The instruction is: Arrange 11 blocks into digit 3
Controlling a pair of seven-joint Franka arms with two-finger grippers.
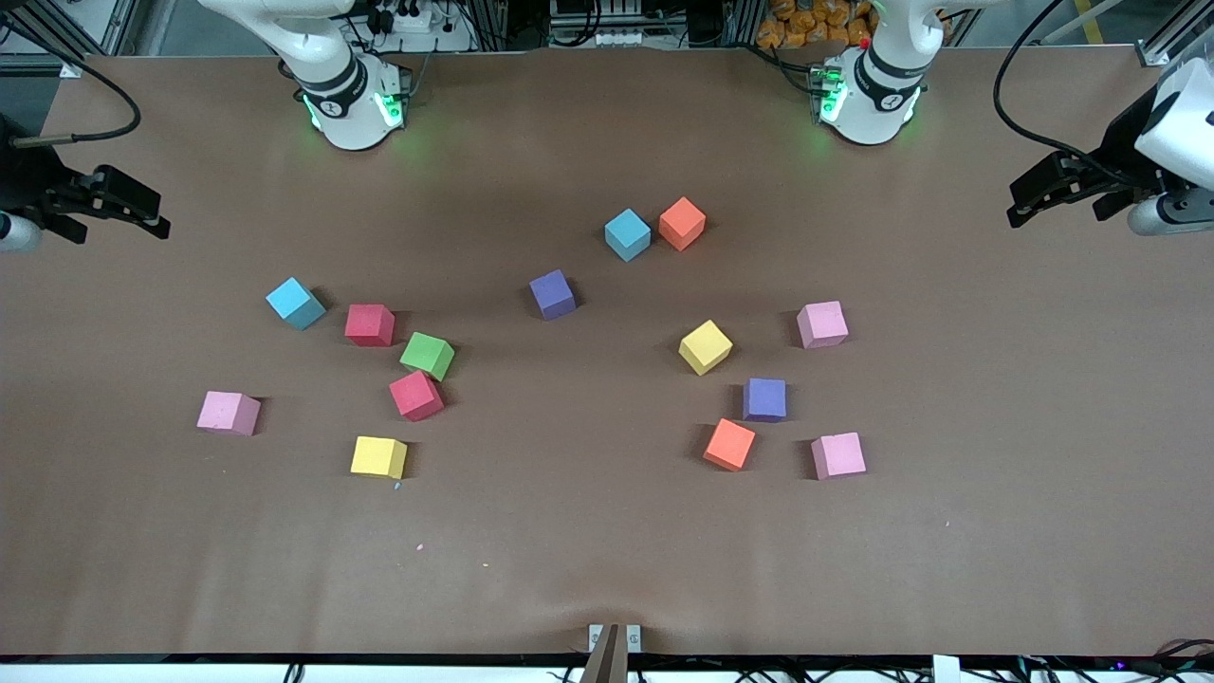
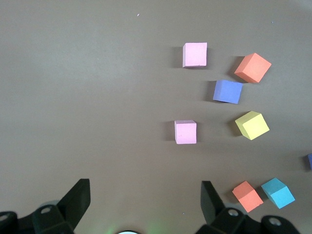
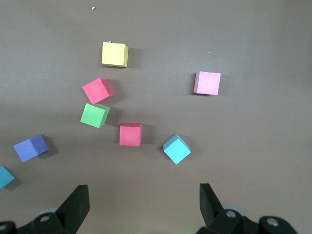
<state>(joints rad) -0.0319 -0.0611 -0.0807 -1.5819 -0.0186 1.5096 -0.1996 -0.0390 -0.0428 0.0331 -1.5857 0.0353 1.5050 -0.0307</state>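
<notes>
Several loose blocks lie scattered on the brown table; no digit 3 figure shows. Toward the right arm's end lie a light blue block (image 1: 295,303), two red (image 1: 370,324), green (image 1: 427,356), pink (image 1: 229,413) and yellow (image 1: 378,456). Mid-table lie purple (image 1: 553,293), light blue (image 1: 628,234) and orange (image 1: 682,224). Toward the left arm's end lie yellow (image 1: 706,346), purple (image 1: 764,399), orange (image 1: 729,444) and two pink (image 1: 822,324). My left gripper (image 1: 1057,194) (image 2: 145,187) is open and empty over its table end. My right gripper (image 1: 114,213) (image 3: 142,190) is open and empty over its end.
The brown table (image 1: 607,550) bears a few small crumbs near its edge nearest the front camera. A small bracket (image 1: 615,637) sits at the middle of that edge. The two arm bases stand along the edge farthest from the camera.
</notes>
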